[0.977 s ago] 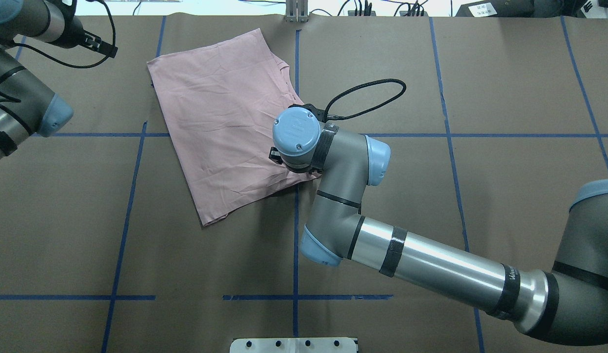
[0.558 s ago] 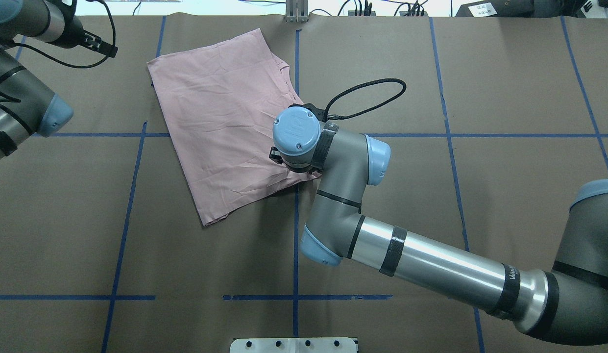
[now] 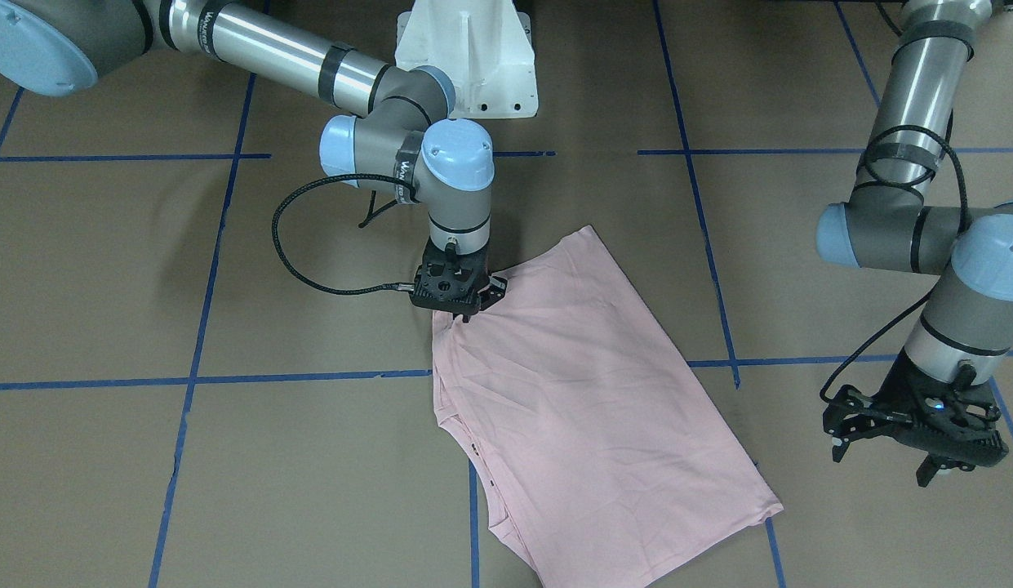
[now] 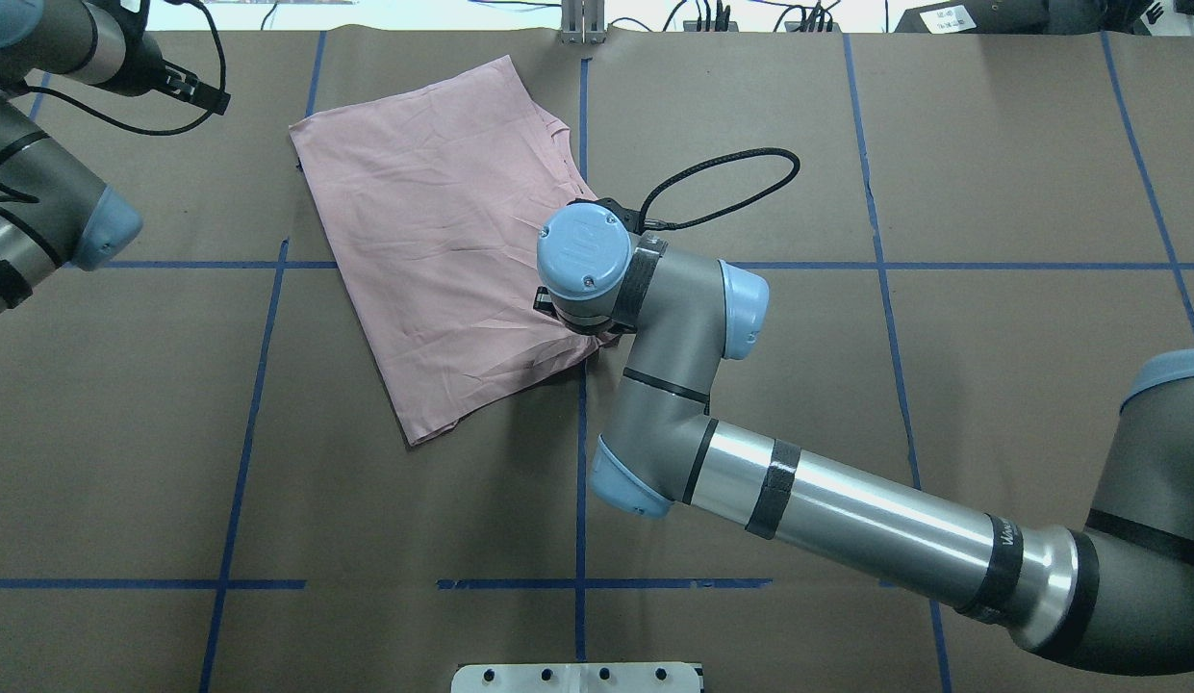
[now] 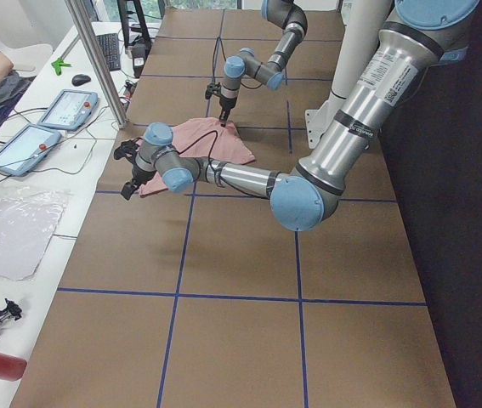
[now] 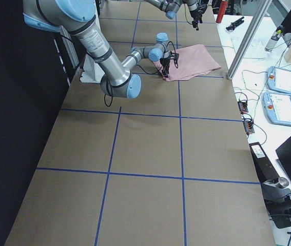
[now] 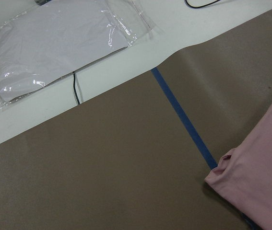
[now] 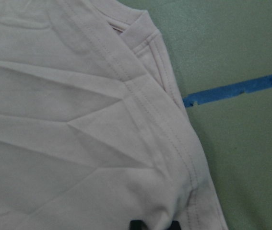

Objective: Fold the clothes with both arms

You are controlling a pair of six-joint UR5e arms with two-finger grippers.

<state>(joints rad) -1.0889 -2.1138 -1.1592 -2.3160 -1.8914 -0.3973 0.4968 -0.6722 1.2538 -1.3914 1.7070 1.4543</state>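
The pink T-shirt (image 4: 443, 241) lies in folded layers on the table (image 4: 991, 433), close to the far edge and on the robot's left of the middle. The right gripper (image 3: 465, 309) stands on the shirt's corner on the robot's right. It appears pinched on the hem there, with creases running into its fingertips (image 8: 136, 224). The left gripper (image 3: 881, 463) hangs with its fingers apart near the far left corner, beside the shirt but clear of it.

The main risk is probably a one-sided pull. With only one corner held, a lift or drag would likely skew the cloth, rotate the whole stack, or push it toward the far edge. The wrist view shows several stacked hems at the pinch. If the fingers hold just the top layer, the fold may peel open, and a shallow bite on the hem could slip out. The left gripper would need to take a matching corner first.
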